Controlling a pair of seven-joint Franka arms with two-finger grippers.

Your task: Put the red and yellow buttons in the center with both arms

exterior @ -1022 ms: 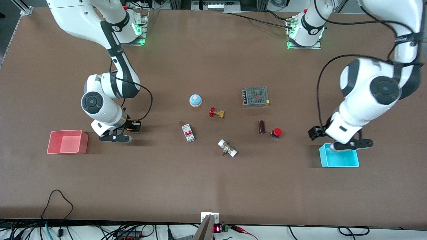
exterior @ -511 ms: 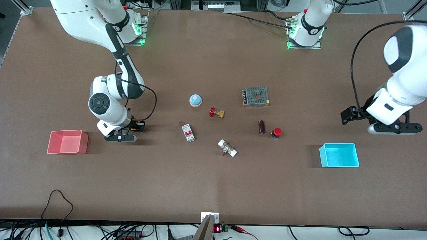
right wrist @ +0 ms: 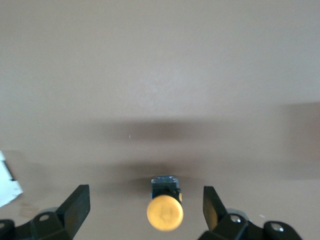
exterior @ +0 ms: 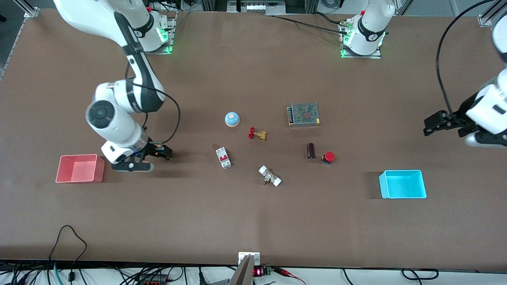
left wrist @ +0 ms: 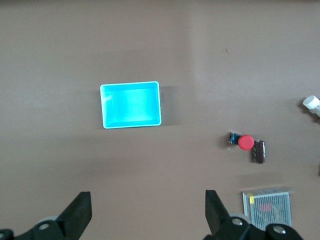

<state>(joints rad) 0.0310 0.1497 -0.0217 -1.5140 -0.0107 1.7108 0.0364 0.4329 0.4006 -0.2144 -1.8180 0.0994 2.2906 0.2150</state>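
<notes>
Hovering beside the pink bin [exterior: 81, 168], the right gripper [right wrist: 145, 212] is well above the yellow button [right wrist: 165, 212] with fingers spread (not touching); the left gripper [left wrist: 145, 215], spread too, hangs above the table.

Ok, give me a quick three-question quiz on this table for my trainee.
1. True or false: the right gripper, near the pink bin, has open fingers high above the yellow button.
2. What lies beside the red button? A dark cylinder; B blue dome; C cyan bin.
3. Fill in: the left gripper, up high toward the left arm's end, is ____.
Key: 1 true; 2 A; 3 open.
</notes>
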